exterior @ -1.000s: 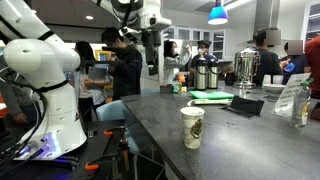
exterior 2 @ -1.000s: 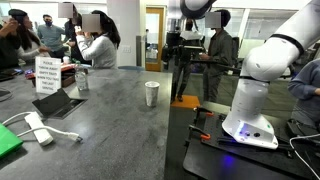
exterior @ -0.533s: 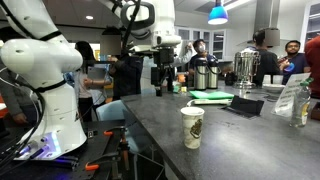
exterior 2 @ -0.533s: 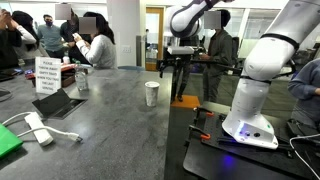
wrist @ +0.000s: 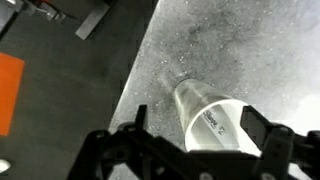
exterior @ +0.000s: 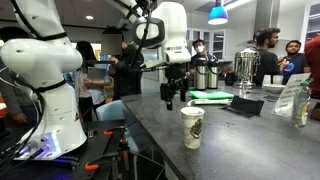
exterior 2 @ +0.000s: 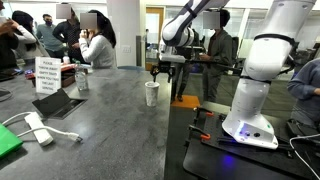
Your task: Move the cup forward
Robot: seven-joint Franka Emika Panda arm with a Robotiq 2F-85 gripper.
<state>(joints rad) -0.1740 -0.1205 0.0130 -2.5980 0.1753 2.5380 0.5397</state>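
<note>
gripper (exterior: 172, 97) hangs above the paper cup (exterior: 192, 127), offset a little to one side and clear of its rim; no contact is seen in either exterior view. its jaws stand spread wide. in the wrist view the dark fingers (wrist: 265, 140) sit on either side of the cup (wrist: 205, 120), with nothing pinched between them.

the cup stands upright on the dark speckled countertop (exterior: 240, 135), close to the edge (exterior 2: 165, 112) that faces the robot's base (exterior 2: 245, 125). it stands alone, well apart from the metal coffee urns (exterior: 205, 72) and the printed sign (exterior 2: 47, 72).

assessment: the wide spread is judged to be there to clear the rim on the way down. an approach from overhead suits a tall, tapered, light cup that a sideways nudge could tip. the grasp is not yet made and the move forward not begun. the counter beyond the cup looks clear enough for it.
</note>
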